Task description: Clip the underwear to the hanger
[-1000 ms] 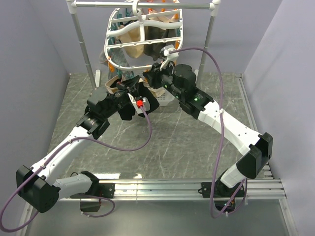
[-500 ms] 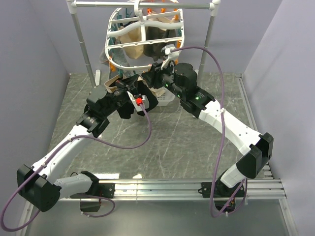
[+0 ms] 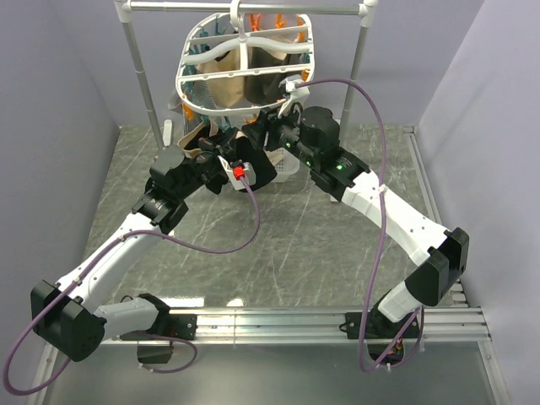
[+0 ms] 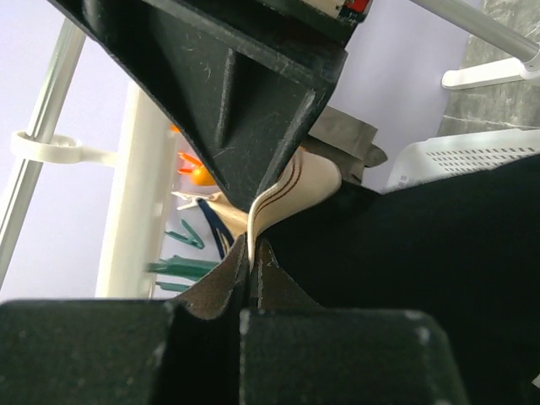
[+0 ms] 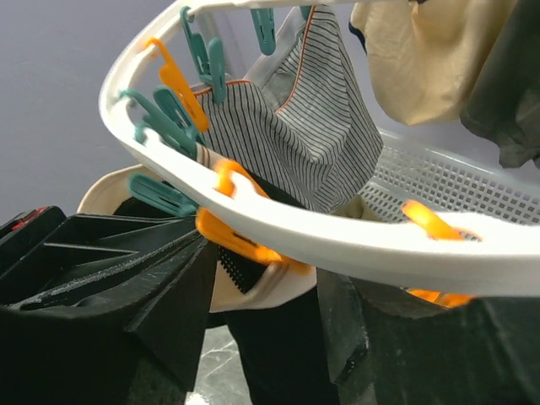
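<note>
The white oval hanger [image 3: 245,105] hangs from the rail with orange and teal clothespins. My left gripper [image 3: 218,153] is just under its front rim, shut on the beige waistband [image 4: 291,190] of the black underwear [image 4: 439,253], which hangs down below it [image 3: 260,174]. My right gripper [image 3: 264,135] is open right beside it. In the right wrist view its fingers [image 5: 173,295] straddle an orange clothespin [image 5: 240,243] under the hanger rim [image 5: 354,245], with the waistband [image 5: 278,291] and black fabric [image 5: 278,354] between them.
Beige, dark and striped garments [image 5: 312,126] hang clipped on the hanger. The white perforated basket [image 3: 287,165] stands behind the grippers, also in the right wrist view [image 5: 439,181]. The grey rail stand's posts [image 3: 142,80] flank the hanger.
Both grippers have barely moved. The hanger has barely moved either.
</note>
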Available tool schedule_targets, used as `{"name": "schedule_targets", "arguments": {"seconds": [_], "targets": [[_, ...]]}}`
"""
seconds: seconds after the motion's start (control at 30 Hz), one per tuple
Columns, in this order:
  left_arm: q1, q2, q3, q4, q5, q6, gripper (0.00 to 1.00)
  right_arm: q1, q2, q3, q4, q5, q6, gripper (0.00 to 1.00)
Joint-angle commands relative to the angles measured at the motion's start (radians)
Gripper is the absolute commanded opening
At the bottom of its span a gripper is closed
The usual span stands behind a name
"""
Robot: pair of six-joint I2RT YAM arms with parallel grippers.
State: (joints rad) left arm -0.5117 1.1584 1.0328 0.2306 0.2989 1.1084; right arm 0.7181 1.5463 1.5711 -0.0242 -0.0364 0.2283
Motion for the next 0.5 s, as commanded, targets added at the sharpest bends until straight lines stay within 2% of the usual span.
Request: {"name": "schedule_targets", "arguments": {"seconds": [0.0,0.47], "targets": [[0.006,-0.002,0.044,0.036,0.023,-0.021,0.00,-0.011,-0.020,0.052,0.010,-0.011,0.020,0.59],[0.007,-0.002,0.042,0.056,0.026,-0.028,0.00,-0.025,-0.043,0.101,0.007,-0.054,0.071,0.72]]}}
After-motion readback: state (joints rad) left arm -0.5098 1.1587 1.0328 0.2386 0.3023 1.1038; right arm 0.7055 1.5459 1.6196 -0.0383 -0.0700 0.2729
